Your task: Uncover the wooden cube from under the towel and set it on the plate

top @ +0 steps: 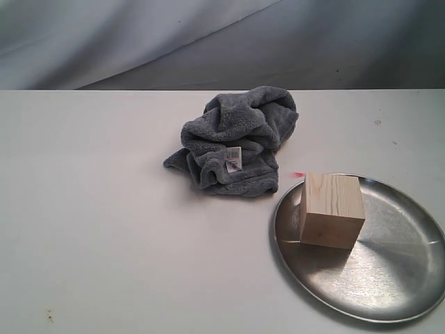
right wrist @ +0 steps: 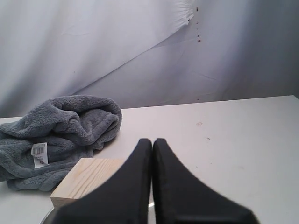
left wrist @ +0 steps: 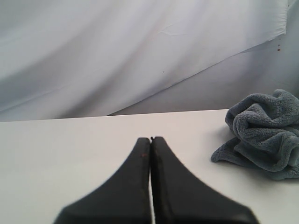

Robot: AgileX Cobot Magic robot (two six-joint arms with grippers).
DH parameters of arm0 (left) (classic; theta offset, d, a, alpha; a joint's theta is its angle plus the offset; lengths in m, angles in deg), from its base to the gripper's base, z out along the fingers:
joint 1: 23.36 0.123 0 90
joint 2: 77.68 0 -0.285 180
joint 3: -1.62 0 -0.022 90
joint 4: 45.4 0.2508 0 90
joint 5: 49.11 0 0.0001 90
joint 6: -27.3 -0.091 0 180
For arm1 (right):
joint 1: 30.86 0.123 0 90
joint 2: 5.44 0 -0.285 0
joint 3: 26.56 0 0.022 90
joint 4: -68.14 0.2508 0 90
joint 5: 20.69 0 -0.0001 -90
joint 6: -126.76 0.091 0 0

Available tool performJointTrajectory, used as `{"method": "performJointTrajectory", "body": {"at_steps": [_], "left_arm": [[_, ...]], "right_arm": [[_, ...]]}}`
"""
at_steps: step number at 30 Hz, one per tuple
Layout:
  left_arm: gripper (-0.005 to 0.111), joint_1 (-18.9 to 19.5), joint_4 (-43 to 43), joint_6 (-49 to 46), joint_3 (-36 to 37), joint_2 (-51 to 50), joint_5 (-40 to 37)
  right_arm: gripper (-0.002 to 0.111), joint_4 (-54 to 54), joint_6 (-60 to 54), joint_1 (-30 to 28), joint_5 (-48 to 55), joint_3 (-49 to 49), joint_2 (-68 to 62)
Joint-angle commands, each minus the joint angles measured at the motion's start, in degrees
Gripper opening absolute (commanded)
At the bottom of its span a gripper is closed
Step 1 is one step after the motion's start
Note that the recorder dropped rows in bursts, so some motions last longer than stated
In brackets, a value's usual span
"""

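We see a big white table [top: 104, 243] with a pale sheet [top: 139, 42] hanging behind it. On the right side of the table, near the front, lies the plate [top: 396, 285], round and shiny like silver. The towel [top: 236, 139] is grey and fluffy. It is all bunched up in a heap near the middle of the table, just beside the plate and a little behind it. Nothing is under it that we can see. The cube [top: 332, 209] is out in the open. It sits flat on the plate, on the side of the plate closest to the towel, and we can see lines in its pale wood. The left claw [left wrist: 150, 139] is closed, with its two black fingers pressed together and nothing between them. It is above bare table, with the towel off to one side. The right claw [right wrist: 152, 140] is closed too and holds nothing. The cube and the towel are just past it. A small white tag [top: 233, 159] shows on the front of the towel. A tiny red mark [top: 299, 174] is on the table between the towel and the plate.
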Motion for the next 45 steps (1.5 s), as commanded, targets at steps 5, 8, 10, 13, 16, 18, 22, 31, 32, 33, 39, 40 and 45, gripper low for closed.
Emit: {"method": "performJointTrajectory", "body": {"at_steps": [5, 8, 10, 13, 16, 18, 22, 31, 32, 33, 39, 40, 45], "left_arm": [[0.0, -0.28, -0.1, 0.14, 0.25, 0.24, 0.18], [0.0, -0.28, -0.1, 0.14, 0.25, 0.24, 0.18], [0.0, -0.28, -0.1, 0.14, 0.25, 0.24, 0.18], [0.0, -0.28, -0.1, 0.14, 0.25, 0.24, 0.18], [0.0, -0.28, -0.1, 0.14, 0.25, 0.24, 0.18], [0.0, -0.28, -0.1, 0.14, 0.25, 0.24, 0.18], [0.0, -0.28, -0.1, 0.14, 0.25, 0.24, 0.18], [0.0, -0.28, -0.1, 0.14, 0.25, 0.24, 0.18], [0.0, -0.28, -0.1, 0.14, 0.25, 0.24, 0.18], [0.0, -0.28, -0.1, 0.14, 0.25, 0.24, 0.18], [0.0, -0.28, -0.1, 0.14, 0.25, 0.24, 0.18], [0.0, -0.28, -0.1, 0.14, 0.25, 0.24, 0.18], [0.0, -0.28, -0.1, 0.14, 0.25, 0.24, 0.18]], "right_arm": [[0.0, 4.76, -5.57, -0.41, 0.61, -0.19, 0.32], [0.0, 4.76, -5.57, -0.41, 0.61, -0.19, 0.32], [0.0, 4.2, -5.57, -0.41, -0.01, -0.19, 0.32], [0.0, 4.1, -5.57, -0.41, -0.71, -0.19, 0.32], [0.0, 4.1, -5.57, -0.41, -0.71, -0.19, 0.32], [0.0, 4.1, -5.57, -0.41, -0.71, -0.19, 0.32], [0.0, 4.1, -5.57, -0.41, -0.71, -0.19, 0.32], [0.0, 4.1, -5.57, -0.41, -0.71, -0.19, 0.32], [0.0, 4.1, -5.57, -0.41, -0.71, -0.19, 0.32], [0.0, 4.1, -5.57, -0.41, -0.71, -0.19, 0.32], [0.0, 4.1, -5.57, -0.41, -0.71, -0.19, 0.32], [0.0, 4.1, -5.57, -0.41, -0.71, -0.19, 0.32], [0.0, 4.1, -5.57, -0.41, -0.71, -0.19, 0.32]]}}
